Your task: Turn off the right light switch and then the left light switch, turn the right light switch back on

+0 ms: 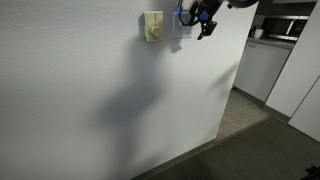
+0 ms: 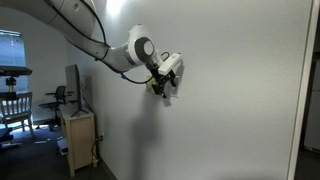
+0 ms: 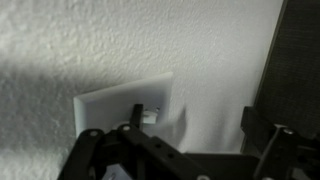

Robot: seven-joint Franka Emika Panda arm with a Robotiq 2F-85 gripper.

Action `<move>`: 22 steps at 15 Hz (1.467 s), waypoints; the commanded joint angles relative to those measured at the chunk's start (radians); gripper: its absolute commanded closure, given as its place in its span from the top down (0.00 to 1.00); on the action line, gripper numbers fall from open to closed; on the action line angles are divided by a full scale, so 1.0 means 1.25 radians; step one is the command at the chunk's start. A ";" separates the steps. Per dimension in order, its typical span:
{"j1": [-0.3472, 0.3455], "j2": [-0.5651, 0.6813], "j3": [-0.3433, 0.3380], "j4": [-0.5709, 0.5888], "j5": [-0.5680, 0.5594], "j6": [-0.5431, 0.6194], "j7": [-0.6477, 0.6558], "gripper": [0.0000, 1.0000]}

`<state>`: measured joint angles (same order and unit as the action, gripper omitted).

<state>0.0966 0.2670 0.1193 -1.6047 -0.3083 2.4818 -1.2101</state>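
Observation:
The small white square wall plate (image 3: 115, 102) is on the textured white wall, low in the wrist view. One small bright rocker (image 3: 150, 113) shows on it, right at one fingertip; I cannot tell whether it is the right or the left light switch. My gripper (image 3: 198, 120) is open, with one finger at the plate and the other over bare wall. In an exterior view the gripper (image 1: 202, 20) is up against the wall and covers most of the plate (image 1: 177, 30). In an exterior view the gripper (image 2: 166, 82) hides part of the plate.
A cream box with a round dial (image 1: 152, 27) is mounted just beside the plate. The wall ends at a corner (image 1: 245, 60) with a kitchen area behind it. A wooden cabinet (image 2: 78, 140) and chairs (image 2: 12, 105) stand far off along the wall.

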 commanded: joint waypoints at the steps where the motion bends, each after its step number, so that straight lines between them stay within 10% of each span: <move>1: 0.010 -0.007 -0.008 0.034 -0.037 -0.037 0.004 1.00; 22: 0.121 0.009 0.037 0.089 -0.070 -0.144 0.125 1.00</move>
<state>0.2241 0.2939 0.1549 -1.4904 -0.3653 2.3283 -1.1018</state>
